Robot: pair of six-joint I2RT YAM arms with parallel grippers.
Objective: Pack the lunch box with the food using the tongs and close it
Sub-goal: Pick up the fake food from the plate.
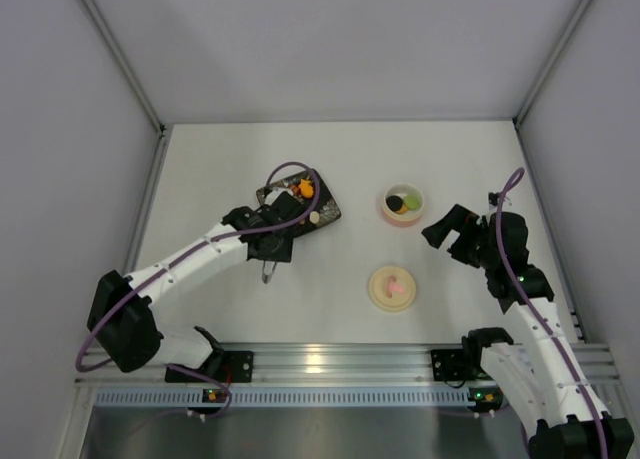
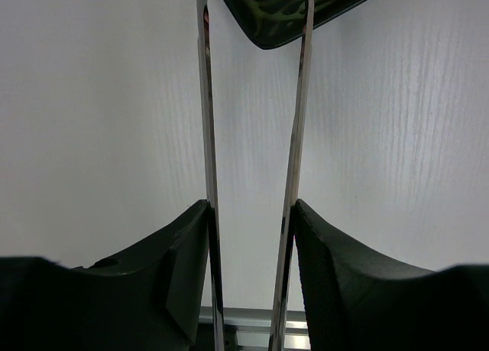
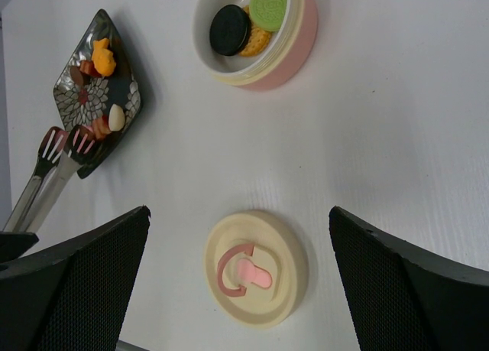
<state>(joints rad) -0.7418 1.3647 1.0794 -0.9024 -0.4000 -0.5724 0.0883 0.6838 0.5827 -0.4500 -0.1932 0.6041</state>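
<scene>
My left gripper [image 1: 272, 241] [image 2: 252, 229] is part open around the tongs [image 1: 268, 271] [image 2: 208, 121], whose two thin metal arms run between its fingers [image 2: 336, 274] toward the dark floral plate [image 1: 325, 211] [image 2: 283, 18]. In the right wrist view the tongs' pink-tipped ends [image 3: 67, 146] rest at the plate's [image 3: 80, 99] near edge, beside red and cream food pieces [image 3: 114, 118]; an orange piece [image 3: 103, 59] lies farther back. The pink lunch box [image 1: 402, 205] [image 3: 294, 49] holds black [image 3: 229, 28], green and orange pieces. Its cream lid [image 1: 392, 287] [image 3: 256, 268] lies flat, below my open right gripper [image 1: 455, 234] [image 3: 238, 210].
White enclosure walls stand on three sides of the table. An aluminium rail [image 1: 330, 359] with both arm bases runs along the near edge. The purple cable [image 1: 290, 167] loops over the left wrist near the plate.
</scene>
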